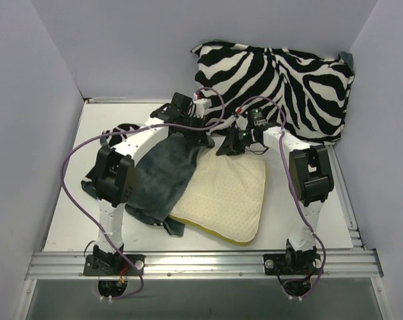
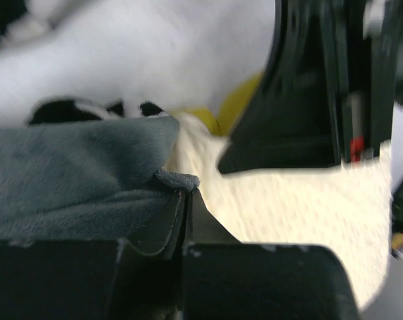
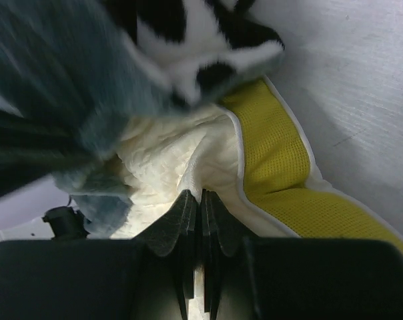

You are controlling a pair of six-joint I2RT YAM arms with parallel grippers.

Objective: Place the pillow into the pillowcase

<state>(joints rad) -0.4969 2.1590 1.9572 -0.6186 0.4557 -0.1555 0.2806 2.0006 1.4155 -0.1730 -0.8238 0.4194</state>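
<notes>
The cream-yellow pillow [image 1: 225, 193] lies flat in the middle of the table. The pillowcase [image 1: 163, 175], grey-teal face up, overlaps the pillow's left side. My left gripper [image 1: 203, 137] is at the pillowcase's far end. In the left wrist view it [image 2: 186, 192] is shut on a fold of the grey plush pillowcase [image 2: 75, 177], with the pillow [image 2: 295, 207] just beyond. My right gripper [image 1: 230, 145] is at the pillow's far edge. In the right wrist view it [image 3: 201, 195] is shut on a pinch of the cream pillow [image 3: 168, 157], below the pillowcase [image 3: 61, 73].
A plump zebra-print cushion [image 1: 278, 83] leans against the back wall at the right. Pale walls close in the table [image 1: 71, 220] on the left, back and right. A metal rail [image 1: 201, 261] runs along the near edge by the arm bases.
</notes>
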